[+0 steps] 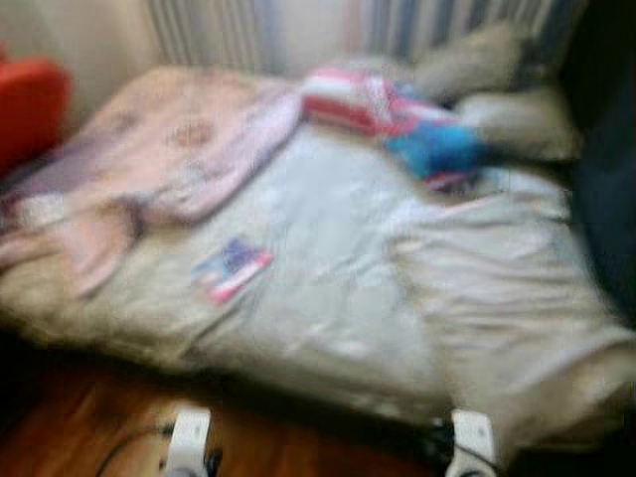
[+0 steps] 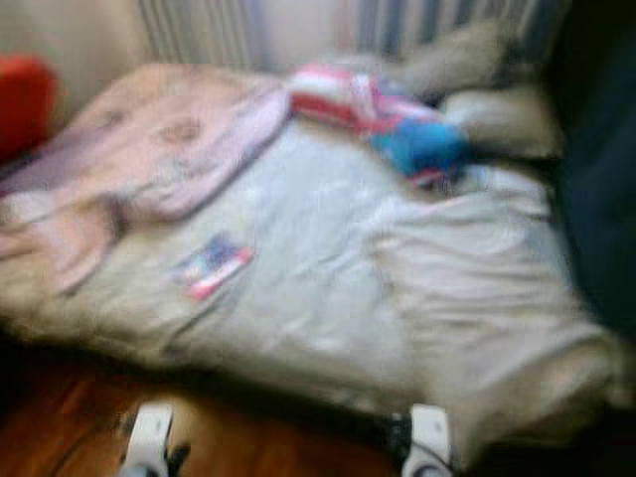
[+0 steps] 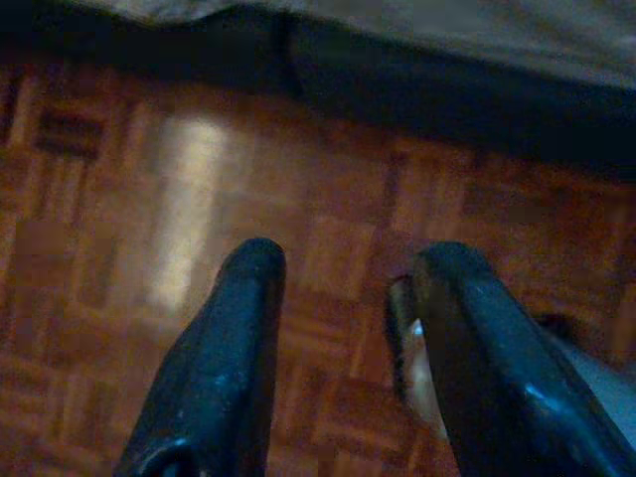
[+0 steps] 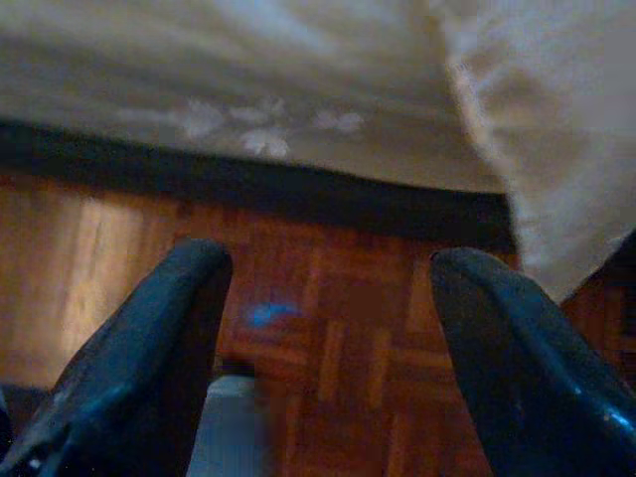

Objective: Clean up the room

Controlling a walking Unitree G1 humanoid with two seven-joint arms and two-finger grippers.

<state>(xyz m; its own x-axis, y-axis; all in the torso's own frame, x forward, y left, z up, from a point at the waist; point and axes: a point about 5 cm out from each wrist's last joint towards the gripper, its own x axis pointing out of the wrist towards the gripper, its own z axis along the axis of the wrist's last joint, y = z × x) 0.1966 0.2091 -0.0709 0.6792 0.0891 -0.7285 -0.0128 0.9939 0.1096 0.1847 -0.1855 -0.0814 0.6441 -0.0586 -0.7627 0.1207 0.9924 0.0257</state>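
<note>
So the small colourful packet (image 1: 232, 268) is lying flat on the pale bedding (image 1: 328, 288), up and ahead of both claws, nearer your left one. Beyond it, red and blue clothes (image 1: 397, 119) are heaped by the pillows (image 1: 517, 119), while a pink blanket (image 1: 169, 149) is sprawling further left. You're carrying the left gripper (image 3: 338, 328) and right gripper (image 4: 328, 338) low over the parquet floor (image 3: 149, 199), fingers spread apart and empty, probably because you're only approaching the bed edge.
</note>
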